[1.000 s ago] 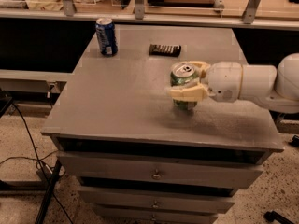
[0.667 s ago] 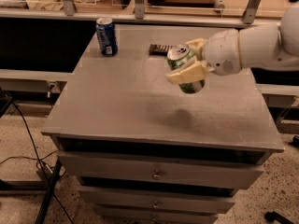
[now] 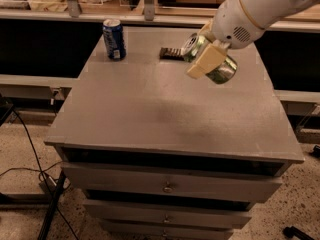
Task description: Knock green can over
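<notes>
The green can (image 3: 220, 66) is lifted clear of the grey cabinet top (image 3: 150, 109) and tilted, its silver top (image 3: 190, 46) facing up and to the left. My gripper (image 3: 207, 59) is shut on the green can, coming in from the upper right on a white arm (image 3: 260, 9). One cream finger (image 3: 204, 61) lies across the can's near side. The can hangs above the right rear part of the cabinet top.
A blue can (image 3: 114, 39) stands upright at the rear left of the top. A dark flat snack pack (image 3: 171, 53) lies at the rear centre, behind the held can. Drawers (image 3: 167, 186) are below the front edge. Cables (image 3: 30, 159) run on the floor at left.
The gripper has lifted the green can off the cabinet top, carried it up and toward the rear, and tilted it further sideways.
</notes>
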Robot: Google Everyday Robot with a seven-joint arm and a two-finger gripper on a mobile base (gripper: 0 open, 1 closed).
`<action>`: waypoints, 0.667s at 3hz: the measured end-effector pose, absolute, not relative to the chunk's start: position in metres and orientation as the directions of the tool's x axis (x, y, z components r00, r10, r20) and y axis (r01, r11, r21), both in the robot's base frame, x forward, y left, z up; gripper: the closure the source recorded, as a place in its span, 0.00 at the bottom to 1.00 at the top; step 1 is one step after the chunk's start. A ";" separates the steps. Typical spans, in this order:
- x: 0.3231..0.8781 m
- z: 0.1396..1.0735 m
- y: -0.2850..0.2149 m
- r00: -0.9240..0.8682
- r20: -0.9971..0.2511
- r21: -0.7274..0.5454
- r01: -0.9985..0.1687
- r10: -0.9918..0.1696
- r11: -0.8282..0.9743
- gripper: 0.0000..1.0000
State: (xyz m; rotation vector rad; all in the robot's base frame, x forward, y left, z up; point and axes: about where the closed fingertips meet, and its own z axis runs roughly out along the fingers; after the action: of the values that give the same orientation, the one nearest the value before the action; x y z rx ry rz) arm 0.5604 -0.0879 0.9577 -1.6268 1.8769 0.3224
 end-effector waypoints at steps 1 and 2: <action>0.563 0.940 -0.117 -0.075 -0.407 -0.228 -0.957 -0.910 0.181 1.00; 0.560 0.920 -0.139 -0.086 -0.266 -0.243 -0.958 -0.960 0.153 1.00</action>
State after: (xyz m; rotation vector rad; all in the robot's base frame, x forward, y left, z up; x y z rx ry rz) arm 0.5599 -0.1390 0.9205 -1.8360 2.0789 -0.0089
